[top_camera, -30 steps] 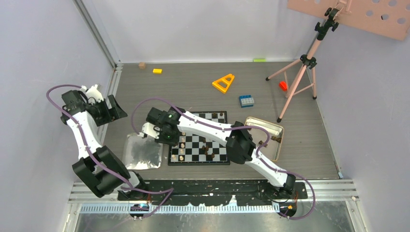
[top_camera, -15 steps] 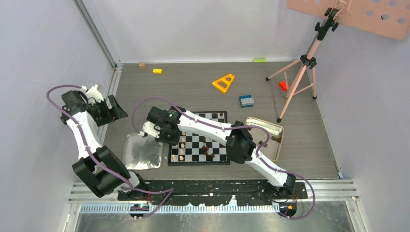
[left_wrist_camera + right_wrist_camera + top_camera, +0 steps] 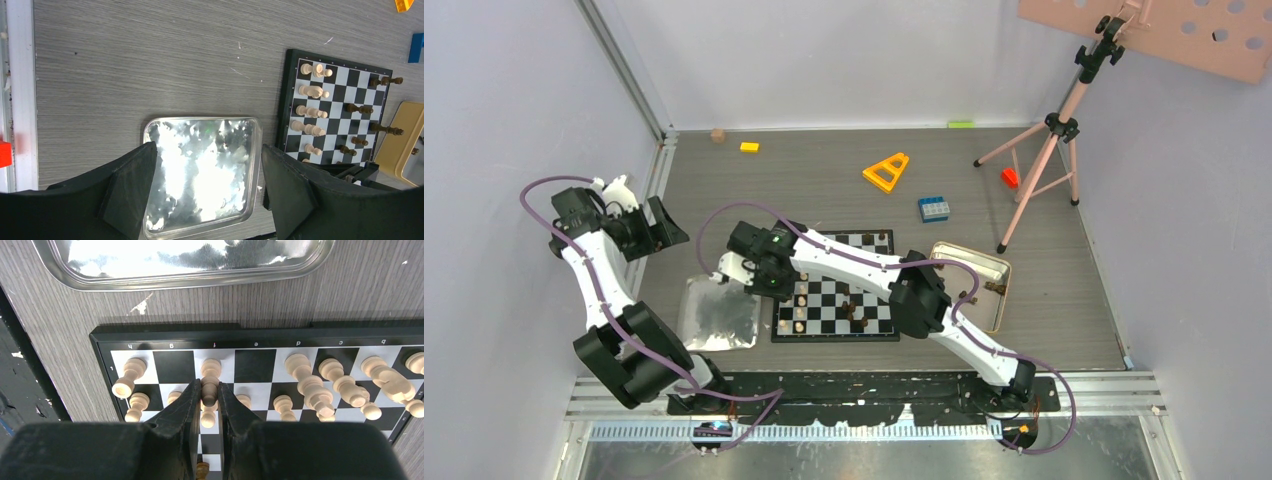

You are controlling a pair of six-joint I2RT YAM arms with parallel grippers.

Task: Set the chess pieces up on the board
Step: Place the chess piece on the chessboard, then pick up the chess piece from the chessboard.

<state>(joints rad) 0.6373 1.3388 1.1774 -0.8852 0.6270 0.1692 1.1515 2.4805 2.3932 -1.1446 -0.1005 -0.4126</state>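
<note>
The board [image 3: 871, 322] lies at the table's middle, also in the left wrist view [image 3: 345, 95] and the right wrist view [image 3: 255, 365]. Light tan chess pieces [image 3: 310, 92] stand along its left side and dark brown ones [image 3: 360, 107] on its right side. My right gripper [image 3: 209, 387] is low over the board's left edge [image 3: 771, 283], shut on a light tan piece [image 3: 210, 371] that stands upright on a white square of the edge row. My left gripper [image 3: 209, 150] hangs open and empty high at the far left [image 3: 664, 225].
A shiny silver tray [image 3: 717, 315] lies left of the board. A gold-rimmed tin [image 3: 1002, 266] holding a few dark pieces lies to its right. Behind them sit a blue brick [image 3: 934, 208], an orange triangle [image 3: 886, 172], a yellow block [image 3: 749, 147] and a pink tripod [image 3: 1044, 150].
</note>
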